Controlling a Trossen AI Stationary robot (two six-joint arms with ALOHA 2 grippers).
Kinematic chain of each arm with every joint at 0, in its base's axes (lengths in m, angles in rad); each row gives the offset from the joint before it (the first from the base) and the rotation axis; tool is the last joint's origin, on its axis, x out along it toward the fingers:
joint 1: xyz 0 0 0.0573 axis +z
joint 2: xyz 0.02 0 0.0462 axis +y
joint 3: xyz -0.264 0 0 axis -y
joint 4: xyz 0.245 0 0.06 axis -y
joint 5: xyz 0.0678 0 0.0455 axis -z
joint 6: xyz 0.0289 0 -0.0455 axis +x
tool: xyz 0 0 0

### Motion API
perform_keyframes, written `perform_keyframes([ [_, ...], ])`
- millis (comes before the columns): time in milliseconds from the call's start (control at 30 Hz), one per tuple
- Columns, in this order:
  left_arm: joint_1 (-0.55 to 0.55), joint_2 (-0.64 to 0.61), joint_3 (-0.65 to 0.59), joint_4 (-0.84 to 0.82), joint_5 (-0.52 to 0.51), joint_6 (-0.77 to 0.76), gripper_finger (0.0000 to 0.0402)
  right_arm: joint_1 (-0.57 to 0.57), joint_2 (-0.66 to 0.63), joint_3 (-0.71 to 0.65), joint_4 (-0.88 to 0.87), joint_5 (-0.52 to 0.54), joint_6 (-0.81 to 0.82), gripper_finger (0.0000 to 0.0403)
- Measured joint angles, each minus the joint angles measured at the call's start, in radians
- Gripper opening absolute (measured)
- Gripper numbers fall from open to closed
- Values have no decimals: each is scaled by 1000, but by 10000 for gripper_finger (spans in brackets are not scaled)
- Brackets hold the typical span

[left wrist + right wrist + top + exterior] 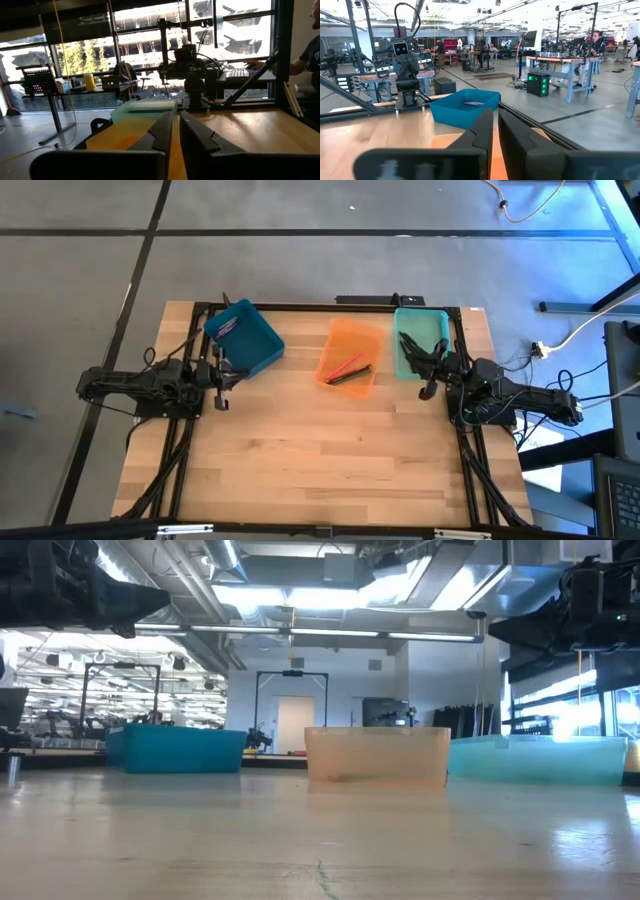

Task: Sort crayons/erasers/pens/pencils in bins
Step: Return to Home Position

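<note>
Three bins stand along the table's far side: a blue bin (245,337) at the left, an orange bin (352,358) in the middle and a teal bin (420,340) at the right. A red crayon or pen (345,366) and a dark pen (350,376) lie on the orange bin's floor. A small pale item (472,103) lies in the blue bin. My left gripper (228,377) is shut and empty, above the table just near of the blue bin. My right gripper (427,377) is shut and empty at the teal bin's near end.
The bins also show in the low view: blue (180,750), orange (378,755) and teal (540,760). The wooden table (320,470) spreads out nearer than the bins. A black frame (365,302) runs along the far edge. People sit at desks in the room beyond.
</note>
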Motion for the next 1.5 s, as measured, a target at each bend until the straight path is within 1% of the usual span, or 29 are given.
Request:
perform_keyframes([
  [200, 0, 0, 0, 0, 0, 0, 33, 0, 0, 0, 0, 0, 0, 34],
  [967, 0, 0, 0, 0, 0, 0, 1, 0, 0, 0, 0, 0, 0, 34],
  [1500, 0, 0, 0, 0, 0, 0, 30, 0, 0, 0, 0, 0, 0, 34],
])
